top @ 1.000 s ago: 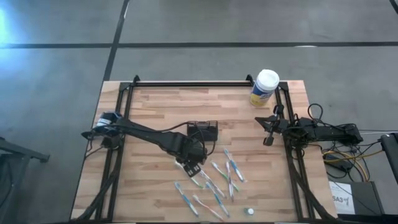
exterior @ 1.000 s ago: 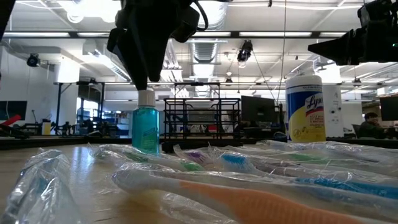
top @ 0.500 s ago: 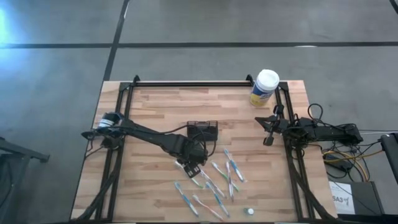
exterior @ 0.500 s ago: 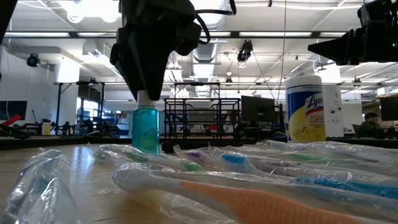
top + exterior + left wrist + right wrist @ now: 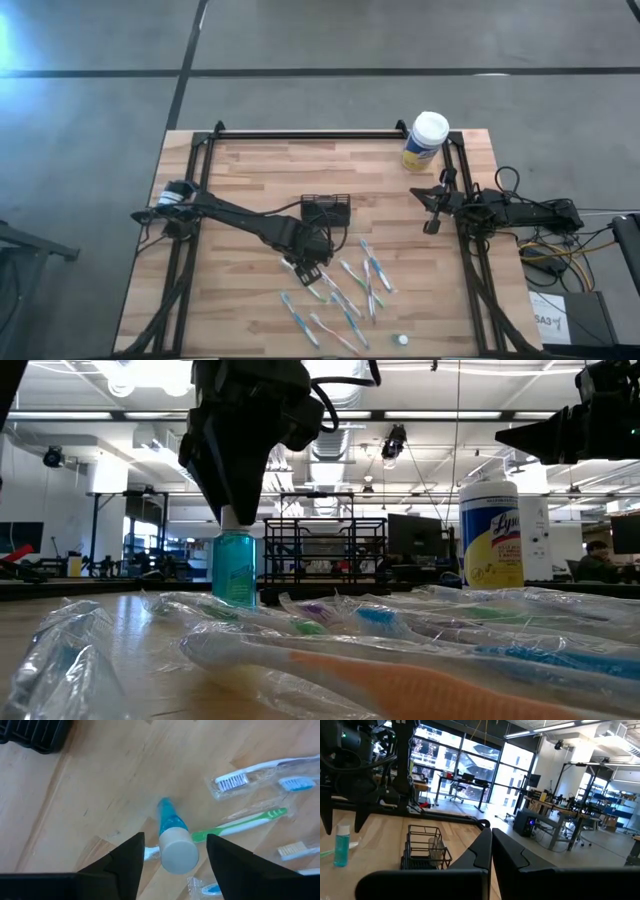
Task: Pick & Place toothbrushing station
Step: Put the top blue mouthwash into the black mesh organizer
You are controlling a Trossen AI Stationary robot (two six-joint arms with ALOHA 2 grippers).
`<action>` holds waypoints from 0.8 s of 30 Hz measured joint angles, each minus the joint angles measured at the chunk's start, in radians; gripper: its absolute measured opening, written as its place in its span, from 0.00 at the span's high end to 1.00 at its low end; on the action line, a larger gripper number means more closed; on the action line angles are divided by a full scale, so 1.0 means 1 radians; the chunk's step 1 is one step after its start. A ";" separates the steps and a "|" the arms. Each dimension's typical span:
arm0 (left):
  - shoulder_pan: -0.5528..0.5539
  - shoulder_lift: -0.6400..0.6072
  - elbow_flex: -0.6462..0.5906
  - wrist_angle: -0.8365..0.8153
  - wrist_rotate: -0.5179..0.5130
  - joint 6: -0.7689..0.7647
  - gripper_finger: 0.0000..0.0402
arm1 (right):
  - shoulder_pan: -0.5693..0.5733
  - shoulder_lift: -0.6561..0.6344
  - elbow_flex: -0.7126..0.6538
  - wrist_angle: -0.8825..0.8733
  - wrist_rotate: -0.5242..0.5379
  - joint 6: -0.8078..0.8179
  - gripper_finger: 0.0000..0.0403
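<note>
The black wire-mesh basket (image 5: 327,212) stands on its base near the table's middle; it also shows in the low view (image 5: 325,546) and the right wrist view (image 5: 425,847). A small blue bottle with a white cap (image 5: 172,837) stands upright on the table, just nearer than the basket. My left gripper (image 5: 175,836) is open and points down over the bottle, one finger on each side of the cap, with gaps showing; it also shows in the high view (image 5: 306,262). My right gripper (image 5: 432,222) is shut and empty, raised at the table's right side.
Several wrapped toothbrushes (image 5: 345,290) lie scattered on the near half of the table, to the right of the bottle. A yellow canister with a white lid (image 5: 425,140) stands at the far right corner. A small white cap (image 5: 402,339) lies near the front edge.
My left gripper has come down a little over the blue bottle, so that its fingers now stand around the cap. The bottle has stayed upright where it was.
</note>
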 joint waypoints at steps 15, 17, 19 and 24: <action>0.000 -0.001 0.000 0.001 0.001 0.036 0.74 | 0.000 0.000 0.000 0.001 0.000 -0.003 0.98; 0.000 -0.002 0.000 0.001 0.001 0.044 0.75 | 0.000 0.000 0.000 0.001 0.000 -0.003 0.98; 0.000 -0.002 0.000 0.001 0.001 0.055 0.75 | 0.000 0.000 0.000 0.001 0.000 -0.003 0.98; -0.003 -0.002 0.020 -0.033 0.019 0.087 0.75 | 0.000 0.000 0.000 0.001 0.000 -0.003 0.98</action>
